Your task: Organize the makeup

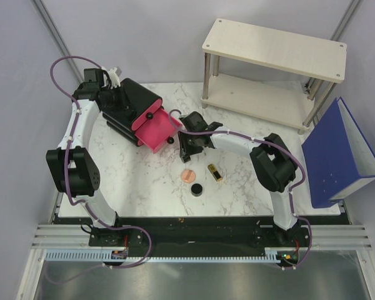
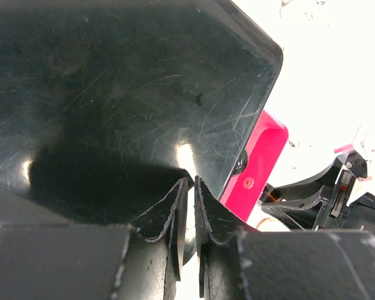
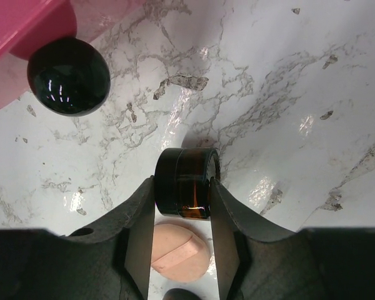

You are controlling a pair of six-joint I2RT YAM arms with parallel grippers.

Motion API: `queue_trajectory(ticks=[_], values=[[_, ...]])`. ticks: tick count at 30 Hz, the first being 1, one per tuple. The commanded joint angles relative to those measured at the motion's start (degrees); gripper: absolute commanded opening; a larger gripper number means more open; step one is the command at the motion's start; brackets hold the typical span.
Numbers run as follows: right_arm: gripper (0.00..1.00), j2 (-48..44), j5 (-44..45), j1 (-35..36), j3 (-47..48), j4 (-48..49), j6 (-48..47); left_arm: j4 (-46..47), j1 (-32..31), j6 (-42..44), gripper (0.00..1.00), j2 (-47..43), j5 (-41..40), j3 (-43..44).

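Lower centre, the right hand (image 3: 182, 187) pinches a small round dark jar (image 3: 186, 164) over the marble tabletop (image 3: 287, 94). The left hand (image 2: 189, 187) is pressed together above the glossy black box (image 2: 112, 81).

Soft, even light falls from above in the overhead view, which is bright and sharp throughout, with only pale shadows on the marble table (image 1: 144, 187) under the arms and slight bowing of straight lines at the edges. In the left wrist view the glossy black box (image 2: 112, 94) carries hazy white reflections and fine scratches, the table at far right is burnt out to white, and the left gripper (image 2: 190, 184) is near and soft. In the right wrist view glare streaks the marble, the knob (image 3: 69, 76) shows pinpoint highlights, and the dark jar (image 3: 186, 172) in the shadowed right gripper (image 3: 181, 185) glints amber.
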Motion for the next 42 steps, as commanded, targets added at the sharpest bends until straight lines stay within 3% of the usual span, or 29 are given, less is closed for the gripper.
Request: queue_trajectory(ticks=[1,13,25,42], values=[[0.22,-4.0,1.3,-0.8,-0.5,0.0,1.0,-14.3,-0.1,3.8,0.19,4.6,-6.2,-4.8],[0.24,-7.4,-6.5,-2.1,13.2,-1.4,2.8,-14.3,-0.1,3.8,0.19,4.7,-6.2,-4.7],[0.26,9.8,-16.6,-2.0,35.5,3.0,10.3,-14.3,0.0,3.8,0.19,4.9,-6.2,-4.9],[0.31,17.4,-18.9,-2.0,35.3,7.1,14.5,-14.3,-0.1,3.9,0.2,5.0,-6.4,-4.8]])
